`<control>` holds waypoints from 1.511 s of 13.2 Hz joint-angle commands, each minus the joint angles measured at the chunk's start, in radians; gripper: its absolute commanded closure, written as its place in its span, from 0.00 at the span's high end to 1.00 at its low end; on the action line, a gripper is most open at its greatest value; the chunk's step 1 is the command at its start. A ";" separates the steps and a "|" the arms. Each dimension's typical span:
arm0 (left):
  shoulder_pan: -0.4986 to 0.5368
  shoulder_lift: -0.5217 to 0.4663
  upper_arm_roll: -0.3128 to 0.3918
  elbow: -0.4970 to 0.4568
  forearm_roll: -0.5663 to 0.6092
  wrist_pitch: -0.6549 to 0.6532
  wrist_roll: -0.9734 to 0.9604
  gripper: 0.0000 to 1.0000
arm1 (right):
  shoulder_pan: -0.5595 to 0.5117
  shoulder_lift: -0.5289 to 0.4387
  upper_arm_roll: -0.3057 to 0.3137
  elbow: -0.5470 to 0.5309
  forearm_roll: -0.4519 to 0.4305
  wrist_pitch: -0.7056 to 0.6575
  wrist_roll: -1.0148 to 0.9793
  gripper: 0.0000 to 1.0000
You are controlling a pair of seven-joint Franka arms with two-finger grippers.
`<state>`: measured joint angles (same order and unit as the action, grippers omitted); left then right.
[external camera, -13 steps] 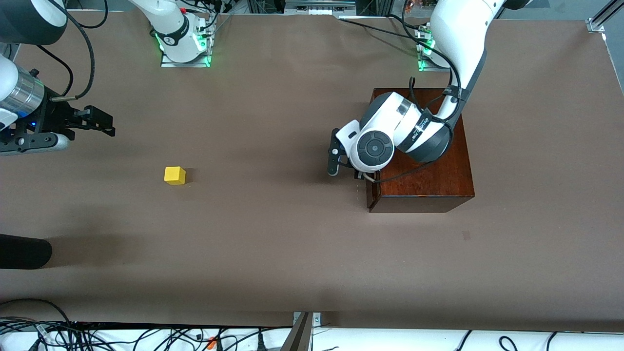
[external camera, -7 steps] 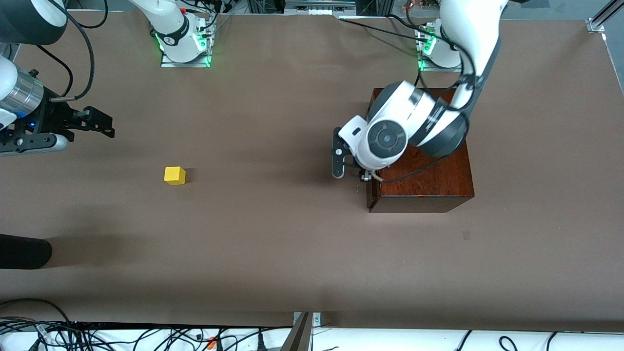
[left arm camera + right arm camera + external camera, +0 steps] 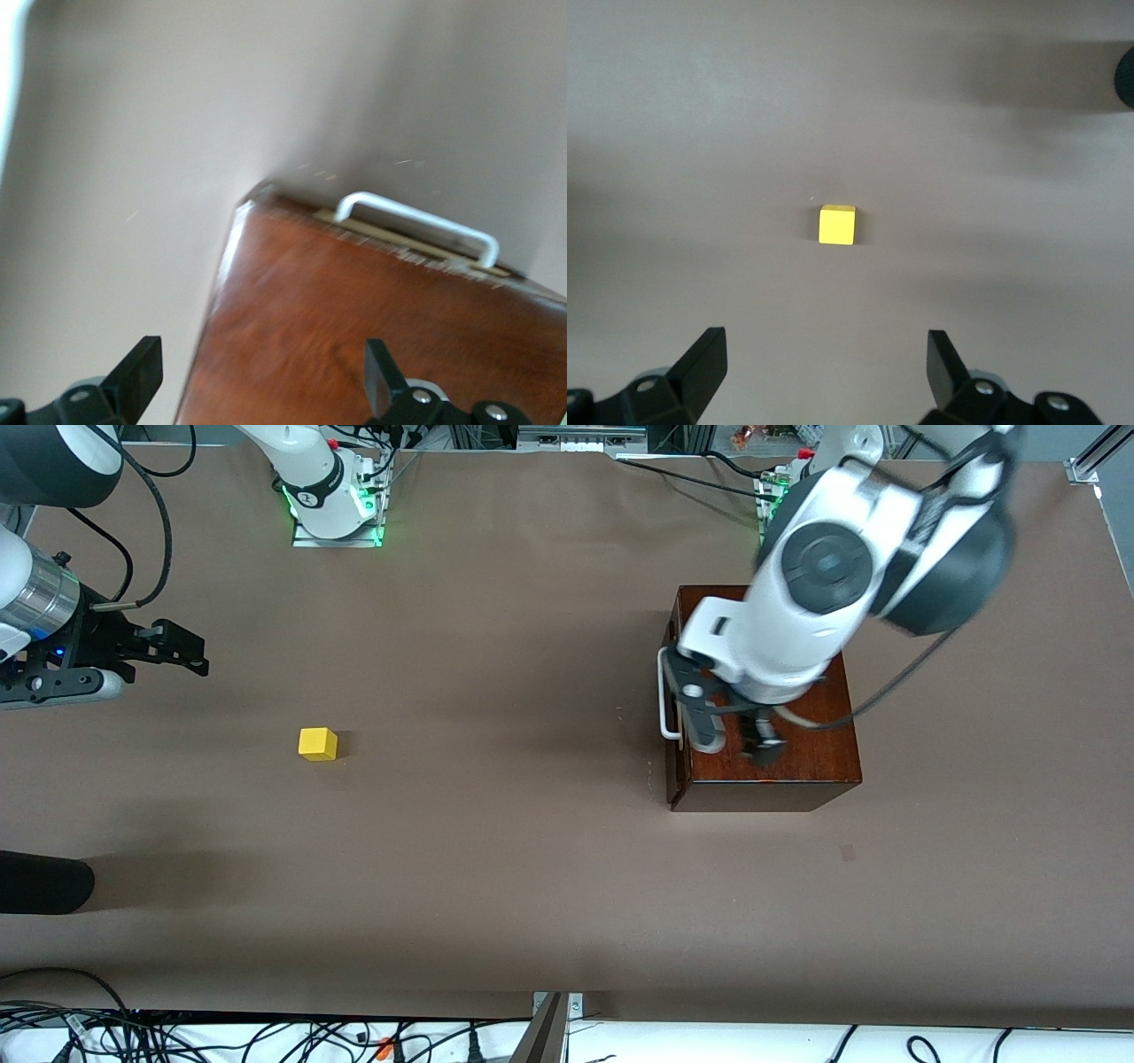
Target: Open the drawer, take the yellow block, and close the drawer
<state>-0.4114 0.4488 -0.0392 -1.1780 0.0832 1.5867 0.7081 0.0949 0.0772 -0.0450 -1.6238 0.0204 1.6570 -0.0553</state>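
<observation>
Front view: dark wooden box [image 3: 780, 762] sits toward the left arm's end of the table [image 3: 532, 868]. Drawer [image 3: 675, 717] looks pushed in, or nearly so; white handle [image 3: 664, 695] sticks out from the box face that points at the right arm's end. Left wrist view gives a thin pale strip under the handle [image 3: 416, 217], so maybe a slight gap; can't tell for sure.

Left gripper [image 3: 738, 737] is up in the air over the box top, just beside the drawer edge, fingers spread wide, holding nothing. Left wrist view agrees: both fingertips [image 3: 137, 372] apart, glossy box top [image 3: 354, 328] between them, nothing pinched.

Yellow block [image 3: 318, 744] lies bare on the table toward the right arm's end, well apart from the box, not in the drawer.

Right gripper [image 3: 182, 651] waits at the right arm's end of the table, above the surface, not over the block. Right wrist view: fingers [image 3: 700, 363] spread, empty, block [image 3: 836, 225] on the table farther off, nothing touching it.
</observation>
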 commanded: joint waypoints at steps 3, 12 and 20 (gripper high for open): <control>0.041 -0.025 0.101 0.103 0.006 -0.076 -0.309 1.00 | -0.007 0.007 0.007 0.021 -0.005 -0.014 0.011 1.00; 0.281 -0.393 0.107 -0.390 -0.142 0.117 -0.708 1.00 | -0.007 0.006 0.007 0.019 -0.005 -0.017 0.011 1.00; 0.349 -0.417 0.084 -0.482 -0.129 0.113 -0.565 1.00 | -0.007 0.006 0.007 0.019 -0.005 -0.016 0.012 1.00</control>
<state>-0.0761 0.0364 0.0585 -1.6528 -0.0395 1.6874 0.1090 0.0948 0.0787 -0.0449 -1.6238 0.0204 1.6565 -0.0543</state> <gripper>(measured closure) 0.000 0.000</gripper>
